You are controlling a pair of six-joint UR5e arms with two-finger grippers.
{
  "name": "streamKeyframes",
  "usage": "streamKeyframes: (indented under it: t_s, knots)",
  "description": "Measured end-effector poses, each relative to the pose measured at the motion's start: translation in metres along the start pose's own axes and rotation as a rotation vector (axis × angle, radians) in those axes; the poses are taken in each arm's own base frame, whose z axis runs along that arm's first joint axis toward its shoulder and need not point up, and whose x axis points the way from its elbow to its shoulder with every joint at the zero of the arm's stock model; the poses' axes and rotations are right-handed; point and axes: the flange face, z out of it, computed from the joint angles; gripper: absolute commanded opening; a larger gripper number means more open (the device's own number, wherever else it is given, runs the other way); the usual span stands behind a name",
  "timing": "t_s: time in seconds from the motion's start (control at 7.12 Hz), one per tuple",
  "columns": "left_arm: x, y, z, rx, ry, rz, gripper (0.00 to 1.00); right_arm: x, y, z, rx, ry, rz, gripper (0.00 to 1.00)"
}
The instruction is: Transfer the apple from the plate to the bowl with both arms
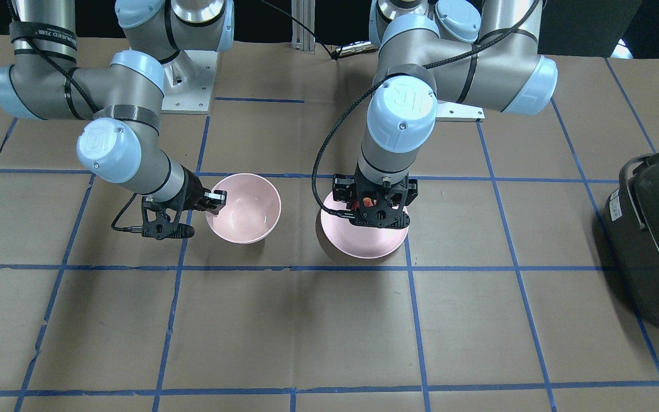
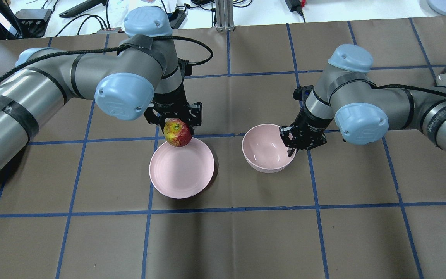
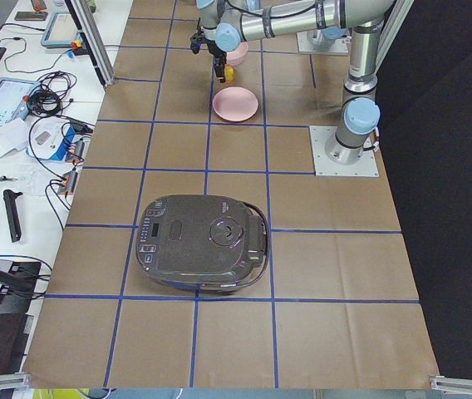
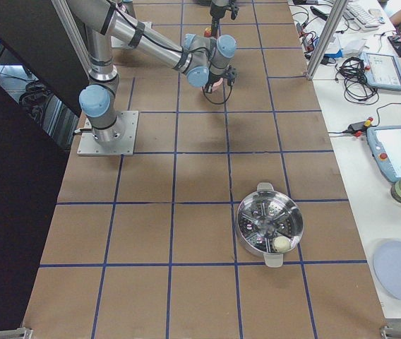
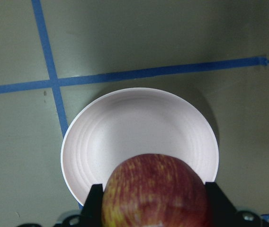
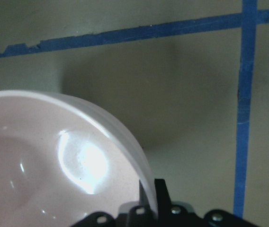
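holding the apple [image 2: 177,133] in my left gripper [image 2: 177,124], i have it up in the air, off the plate [image 2: 176,178]. my two black fingers [image 5: 95,203] press on its sides, so this gripper is closed just as far as the apple lets it. the apple is red with a yellow patch on top. seen from overhead, it hangs over the plate's rim at 12 o'clock. from my left wrist camera the plate lies bare below the apple.

the bowl [image 2: 263,149] stands on the worktop [image 2: 246,240] at 3 o'clock from the plate. the two are near but do not touch. nothing is in the bowl.

my right gripper [image 2: 293,149] is at the bowl's rim at 3 o'clock. it is closed down narrow on the rim, with one finger [image 6: 160,196] outside the wall and the other inside.

blue tape lines [image 2: 230,211] cut the brown worktop into squares. one line runs just past the plate and bowl at 6 o'clock.

a dark cooker [image 1: 658,240] with its lid shut sits well apart from the plate, out past my left arm. a shiny metal pot [image 4: 270,224] sits well apart on my right arm's side.
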Motion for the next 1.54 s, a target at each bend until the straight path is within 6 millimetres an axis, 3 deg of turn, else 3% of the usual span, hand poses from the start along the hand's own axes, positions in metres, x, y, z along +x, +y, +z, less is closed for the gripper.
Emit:
streamKeyframes:
  t_s: [0.14, 0.42, 0.56, 0.7, 0.98, 1.26, 1.4, 1.54]
  knots:
    - [0.003, -0.002, -0.005, -0.005, 0.010, -0.039, 0.15, 0.000, -0.002, 0.006, -0.008, 0.006, 0.003, 0.97]
    - [0.009, -0.004, -0.006, -0.011, 0.034, -0.094, 0.15, 0.003, -0.005, 0.005, 0.001, 0.039, -0.002, 1.00]
    - [0.019, -0.003, -0.006, -0.010, 0.053, -0.148, 0.15, 0.003, -0.009, -0.007, 0.024, 0.047, -0.006, 1.00]
    - [0.046, -0.002, 0.000, 0.011, 0.089, -0.200, 0.15, 0.003, -0.015, -0.034, 0.063, 0.073, -0.006, 1.00]
    - [0.125, -0.007, 0.035, 0.097, 0.160, -0.273, 0.16, 0.002, -0.020, -0.132, 0.154, 0.157, 0.009, 1.00]
    - [0.171, 0.001, 0.072, 0.094, 0.183, -0.285, 0.16, 0.020, -0.020, -0.226, 0.232, 0.218, 0.062, 1.00]
    - [0.184, 0.009, 0.083, 0.071, 0.192, -0.270, 0.19, 0.029, -0.019, -0.250, 0.256, 0.233, 0.082, 1.00]
    - [0.192, 0.015, 0.088, 0.052, 0.203, -0.256, 0.40, 0.033, -0.019, -0.259, 0.264, 0.242, 0.092, 1.00]
